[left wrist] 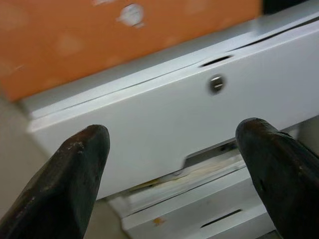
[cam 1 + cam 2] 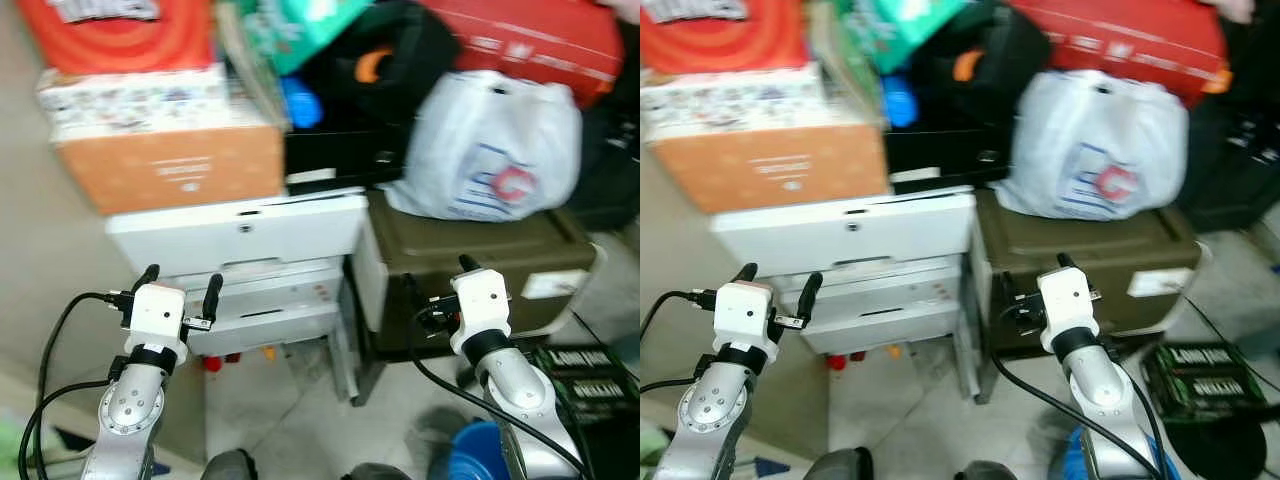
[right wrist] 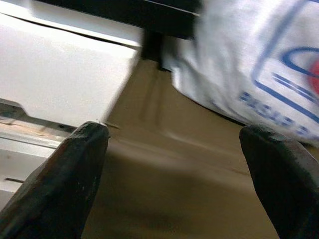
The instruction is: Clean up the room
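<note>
Two silver arms rise from the bottom edge of the head views, blurred. Left gripper (image 2: pixel 180 285) lower left of frame, black fingers spread apart, nothing between them, held just in front of the white plastic drawer unit (image 2: pixel 240 232). Right gripper (image 1: pixel 0 0) placeholderTwo silver arms rise from the bottom edge of the head views; picture blurred throughout. Blue round object (image 2: pixel 478 455) at bottom right, partly behind the right arm; cannot tell what it is. Beside it, lower right, a black box with green lettering (image 2: pixel 590 375) on the floor.

Left gripper (image 2: pixel 180 285), lower left: black fingers spread wide, released, nothing between them, just in front of the white plastic drawer unit (image 2: pixel 240 232). Left wrist view: a small round lock (image 1: pixel 216 83) on the top drawer front, lower drawers ajar.

Right gripper (image 3: pixel 174 139), lower right of centre: fingers apart, empty, facing the olive-green lidded storage bin (image 2: pixel 470 255) that stands just beside the drawer unit.

Small red and orange bits (image 2: pixel 235 358) on the floor under the drawers.

Clutter to be tidied is piled on top:
- orange cardboard box (image 2: pixel 170 165) on the drawer unit, upper left
- white plastic bag with blue and red print (image 2: pixel 495 145) on the bin lid, upper right
- black bag (image 2: pixel 380 70) between them, top centre
- red items along the top edge, too blurred to name
</note>
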`<state>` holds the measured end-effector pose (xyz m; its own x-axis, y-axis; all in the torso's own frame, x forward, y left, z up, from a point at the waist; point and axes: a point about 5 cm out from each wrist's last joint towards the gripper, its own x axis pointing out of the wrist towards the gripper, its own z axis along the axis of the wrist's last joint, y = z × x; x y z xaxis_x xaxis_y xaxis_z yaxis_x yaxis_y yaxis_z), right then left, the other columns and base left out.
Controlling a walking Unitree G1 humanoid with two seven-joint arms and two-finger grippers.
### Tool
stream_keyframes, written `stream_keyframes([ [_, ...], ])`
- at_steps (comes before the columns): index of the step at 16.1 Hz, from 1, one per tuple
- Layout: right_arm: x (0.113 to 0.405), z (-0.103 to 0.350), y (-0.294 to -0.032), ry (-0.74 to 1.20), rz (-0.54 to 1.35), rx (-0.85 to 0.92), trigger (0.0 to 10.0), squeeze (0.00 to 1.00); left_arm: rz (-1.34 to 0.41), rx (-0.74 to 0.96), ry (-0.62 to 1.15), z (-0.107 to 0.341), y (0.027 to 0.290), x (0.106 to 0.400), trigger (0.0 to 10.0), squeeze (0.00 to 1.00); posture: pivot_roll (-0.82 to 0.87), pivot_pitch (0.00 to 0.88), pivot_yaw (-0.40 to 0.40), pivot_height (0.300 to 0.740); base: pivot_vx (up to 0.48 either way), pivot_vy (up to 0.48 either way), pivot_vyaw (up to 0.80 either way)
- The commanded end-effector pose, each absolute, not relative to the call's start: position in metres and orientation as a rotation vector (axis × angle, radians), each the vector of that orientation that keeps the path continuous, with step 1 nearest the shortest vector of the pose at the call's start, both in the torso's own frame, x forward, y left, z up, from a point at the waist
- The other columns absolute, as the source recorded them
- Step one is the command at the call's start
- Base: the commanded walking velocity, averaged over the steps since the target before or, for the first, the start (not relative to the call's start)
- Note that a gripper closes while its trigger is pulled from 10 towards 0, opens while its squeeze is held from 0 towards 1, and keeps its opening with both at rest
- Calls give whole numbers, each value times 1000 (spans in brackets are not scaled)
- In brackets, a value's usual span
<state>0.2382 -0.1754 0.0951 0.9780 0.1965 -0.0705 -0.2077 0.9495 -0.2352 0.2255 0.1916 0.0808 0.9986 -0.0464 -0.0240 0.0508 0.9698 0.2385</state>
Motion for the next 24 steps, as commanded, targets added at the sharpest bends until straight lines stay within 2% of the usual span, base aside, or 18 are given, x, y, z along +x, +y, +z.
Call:
stream_keyframes([
  [1, 239, 96, -177, 50, 201, -244, 10000, 0, -55, 233, 32, 79, 191, 226, 10000, 0, -61, 87, -61, 740, 0, -398, 0],
  [7, 240, 96, -176, 50, 203, -240, 10000, 0, -57, 240, 33, 79, 191, 226, 10000, 0, -60, 87, -60, 740, 0, -362, 0],
  [11, 241, 96, -176, 47, 202, -242, 10000, 0, -21, 231, 23, 80, 194, 227, 10000, 0, -58, 87, -60, 740, 0, 0, 0],
  [24, 242, 93, -174, 53, 227, -246, 10000, 0, -28, 273, 32, 81, 200, 223, 10000, 0, -46, 81, -62, 740, 0, 0, 800],
])
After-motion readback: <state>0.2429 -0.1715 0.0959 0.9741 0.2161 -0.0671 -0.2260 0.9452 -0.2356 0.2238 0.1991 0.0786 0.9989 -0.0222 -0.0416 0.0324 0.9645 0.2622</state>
